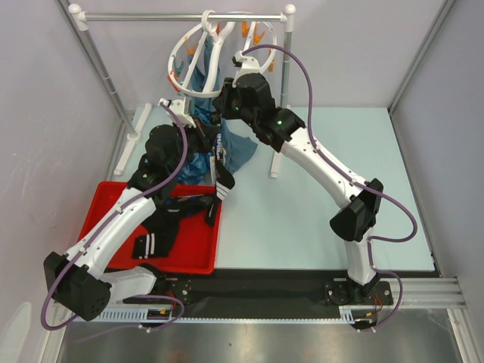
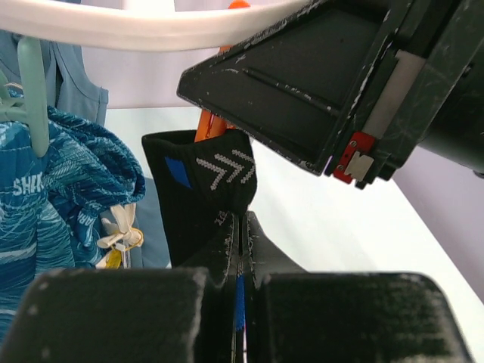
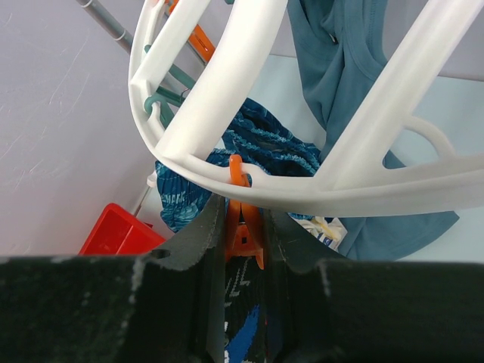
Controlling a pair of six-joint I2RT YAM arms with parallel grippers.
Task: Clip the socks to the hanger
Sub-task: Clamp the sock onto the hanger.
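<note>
The white hanger (image 1: 198, 39) hangs tilted from the rail, with orange clips round its rim. My right gripper (image 3: 246, 208) is shut on one orange clip (image 3: 243, 227) just under the ring (image 3: 355, 189), squeezing its handles. My left gripper (image 2: 242, 221) is shut on a black sock (image 2: 200, 181) with white chevrons and a blue patch. It holds the cuff up against the base of that clip (image 2: 210, 125). In the top view the sock (image 1: 222, 180) dangles below the left gripper (image 1: 212, 150), beside the right gripper (image 1: 228, 104). More socks (image 1: 162, 227) lie in the red tray (image 1: 198, 257).
A blue patterned cloth (image 2: 53, 189) and a teal garment (image 3: 340, 60) hang close beside the ring. The grey rail stand (image 1: 181, 17) spans the back, with one leg (image 1: 278, 144) right of the grippers. Grey walls close in both sides.
</note>
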